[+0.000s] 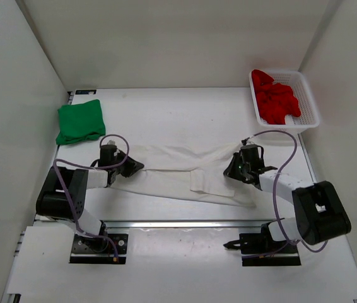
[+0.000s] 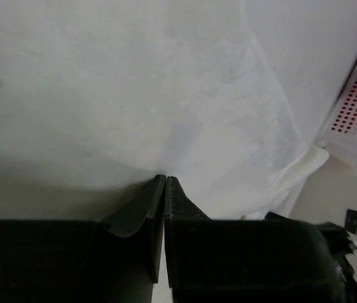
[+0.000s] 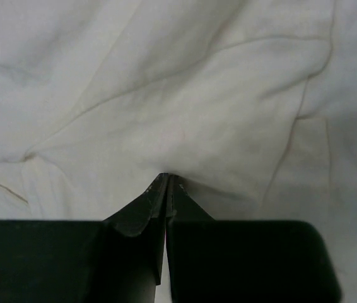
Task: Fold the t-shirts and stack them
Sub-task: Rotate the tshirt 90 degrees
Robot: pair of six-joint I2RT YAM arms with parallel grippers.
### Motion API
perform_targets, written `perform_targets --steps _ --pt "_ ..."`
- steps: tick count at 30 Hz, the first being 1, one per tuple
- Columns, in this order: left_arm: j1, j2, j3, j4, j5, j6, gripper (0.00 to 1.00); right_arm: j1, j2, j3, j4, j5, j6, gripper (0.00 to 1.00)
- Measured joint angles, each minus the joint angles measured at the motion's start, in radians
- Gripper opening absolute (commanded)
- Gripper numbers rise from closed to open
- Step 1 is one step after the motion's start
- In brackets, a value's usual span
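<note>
Between the grippers, mid-table, the white t-shirt [image 1: 178, 172] lies stretched left to right; the left gripper [image 1: 135, 167] clamps its left end, the right gripper [image 1: 230, 170] its right end. The green t-shirt [image 1: 79, 121] sits folded far left, the red t-shirt [image 1: 276, 98] heaped in the basket [image 1: 312, 102] far right.

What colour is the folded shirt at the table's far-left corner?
The folded shirt is bright green; the top external view shows it best.

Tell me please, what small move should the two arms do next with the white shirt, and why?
Probably draw the two end effectors slightly apart, both shut, to flatten the cloth before folding. The left end effector and the right end effector each pinch one end of the white shirt, which lies between them creased, with a loose flap near the middle.
</note>
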Motion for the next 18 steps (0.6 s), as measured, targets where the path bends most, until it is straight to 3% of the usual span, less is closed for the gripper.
perform_targets --steps 5,9,13,18 --pt "0.077 -0.005 -0.119 0.134 0.087 -0.106 0.18 -0.012 0.14 0.079 0.084 -0.04 0.019 0.0" --pt "0.073 -0.128 -0.183 0.073 0.063 -0.106 0.25 -0.046 0.309 0.234 0.093 -0.104 0.035 0.0" --pt "0.016 -0.346 -0.155 -0.09 -0.011 -0.038 0.31 -0.051 0.544 0.54 0.027 -0.149 0.034 0.0" --pt "-0.029 -0.527 -0.057 -0.195 -0.048 0.047 0.34 -0.061 0.903 1.102 -0.082 -0.226 0.027 0.0"
